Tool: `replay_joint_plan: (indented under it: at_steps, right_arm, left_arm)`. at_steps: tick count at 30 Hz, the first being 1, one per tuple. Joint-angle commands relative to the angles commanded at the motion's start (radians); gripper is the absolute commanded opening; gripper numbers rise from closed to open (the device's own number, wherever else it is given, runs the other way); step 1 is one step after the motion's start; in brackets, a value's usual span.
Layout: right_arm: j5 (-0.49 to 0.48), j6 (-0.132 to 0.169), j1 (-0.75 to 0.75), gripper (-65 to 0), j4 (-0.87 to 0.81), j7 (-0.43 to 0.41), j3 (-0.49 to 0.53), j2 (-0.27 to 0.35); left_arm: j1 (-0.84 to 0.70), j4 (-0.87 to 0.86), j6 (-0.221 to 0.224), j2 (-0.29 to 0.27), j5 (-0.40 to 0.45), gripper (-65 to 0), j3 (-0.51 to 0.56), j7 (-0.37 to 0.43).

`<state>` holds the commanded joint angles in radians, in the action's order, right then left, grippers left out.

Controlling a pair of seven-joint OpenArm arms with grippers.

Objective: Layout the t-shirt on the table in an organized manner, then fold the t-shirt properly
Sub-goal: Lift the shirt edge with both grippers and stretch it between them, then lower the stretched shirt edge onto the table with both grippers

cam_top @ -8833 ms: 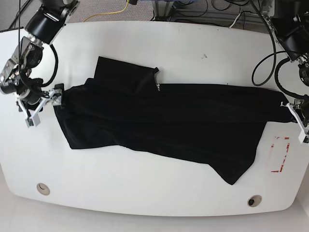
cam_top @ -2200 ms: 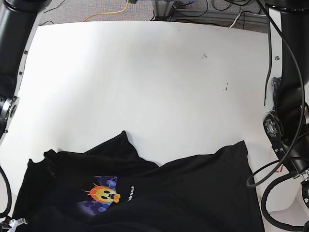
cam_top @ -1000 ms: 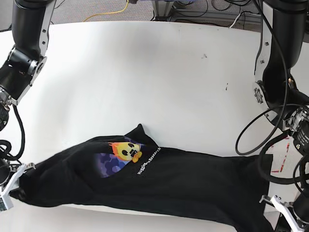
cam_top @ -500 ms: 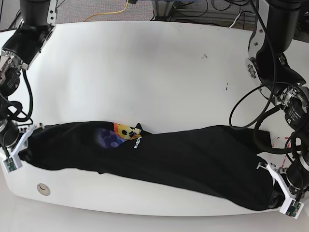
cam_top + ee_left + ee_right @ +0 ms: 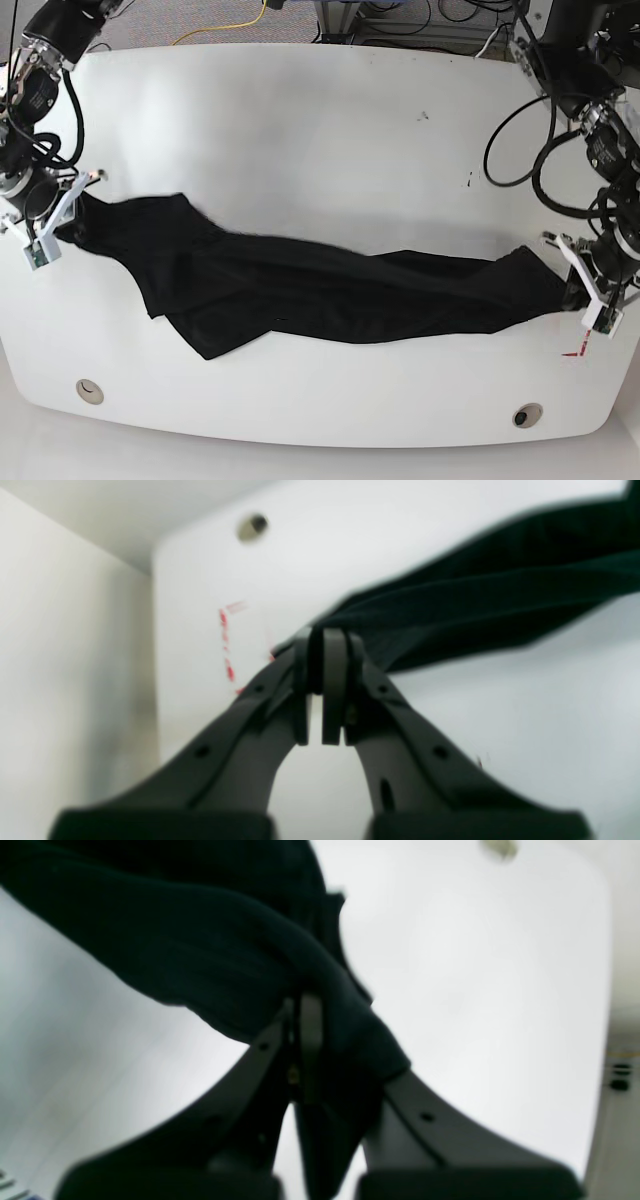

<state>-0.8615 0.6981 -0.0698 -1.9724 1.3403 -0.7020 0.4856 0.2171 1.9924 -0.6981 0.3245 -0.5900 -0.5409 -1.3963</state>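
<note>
Left hand (image 5: pixel 325 645): we see its jaws pressed together on one end of the t-shirt (image 5: pixel 330 290).
Right hand (image 5: pixel 305 1010): pinching the opposite end, cloth draped over one finger.
T-shirt: a bunched black band strung between both hands, across the counter (image 5: pixel 320 130).
Beyond left hand: red marking (image 5: pixel 226 640), grommet hole (image 5: pixel 252 526).

Worktop (image 5: pixel 330 130): white, curved edges, two grommet holes near front.
On it: black t-shirt (image 5: pixel 320 290) stretched across; red marking (image 5: pixel 575 352) at one end.
</note>
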Motion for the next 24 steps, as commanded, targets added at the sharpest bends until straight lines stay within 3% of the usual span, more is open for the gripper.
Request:
replay_joint_plan:
  at_steps: [12,24]
  right_arm:
    - [-0.087,0.0,-0.252,-65.0,-0.002,0.002,-0.049,-0.017]
    - [-0.124,0.0,-0.414,-65.0,-0.002,0.002,-0.049,-0.02]
  left_arm:
    - [-0.402,0.0,0.0,0.061,-0.245,-65.0,-0.298,0.0]
    - [-0.683,-0.002,0.0,0.08,-0.327,-65.0,-0.476,0.0]
